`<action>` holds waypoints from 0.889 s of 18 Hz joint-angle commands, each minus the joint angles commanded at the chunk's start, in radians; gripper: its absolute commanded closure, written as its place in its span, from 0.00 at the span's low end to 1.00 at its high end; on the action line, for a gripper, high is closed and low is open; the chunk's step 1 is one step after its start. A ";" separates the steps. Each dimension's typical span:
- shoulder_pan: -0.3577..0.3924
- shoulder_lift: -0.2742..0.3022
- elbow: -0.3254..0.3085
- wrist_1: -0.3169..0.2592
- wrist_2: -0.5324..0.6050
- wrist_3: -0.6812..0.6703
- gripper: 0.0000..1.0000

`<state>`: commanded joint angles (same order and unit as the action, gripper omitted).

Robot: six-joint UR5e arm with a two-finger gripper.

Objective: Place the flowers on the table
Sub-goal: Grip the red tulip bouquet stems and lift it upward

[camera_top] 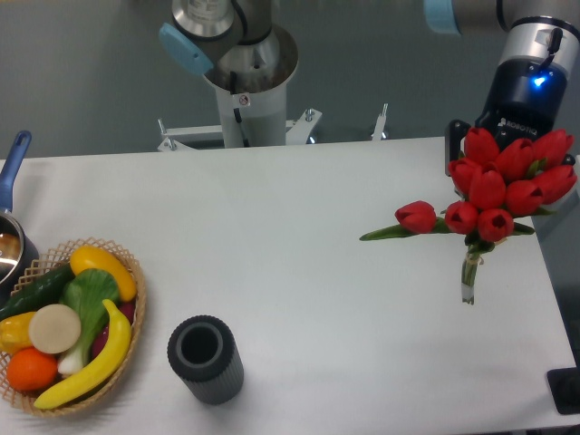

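- The flowers (pixel 500 186) hang at the right side of the table (pixel 299 263), buds uppermost and stems pointing down, just under the gripper (pixel 507 136).
- The buds hide the fingers entirely, so I cannot tell whether the jaws are clenched on the bunch or released (the bunch standing upright with nothing else to prop it suggests a hold, but that is a judgement only).
- One bud leans out to the left on a bent stem, apart from the rest.
- The stem ends hang well above the tabletop.
- Step in hand, as I judge it: carrying the bunch over the table, the set-down not yet finished.
- The next move calls for carrying the bunch left, still upright and held high, clear of the right edge, and only later lowering it and letting go.
- The cup (pixel 205 359) and the fruit basket (pixel 68 326) sit well apart at the left, so neither crowds the drop spot.
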<state>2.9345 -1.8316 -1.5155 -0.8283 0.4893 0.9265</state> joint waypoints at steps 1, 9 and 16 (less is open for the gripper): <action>-0.002 0.003 -0.003 0.000 0.003 0.003 0.51; -0.002 0.043 -0.035 -0.005 0.064 -0.003 0.51; -0.009 0.095 -0.095 -0.006 0.228 0.000 0.51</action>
<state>2.9253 -1.7365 -1.6107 -0.8345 0.7177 0.9265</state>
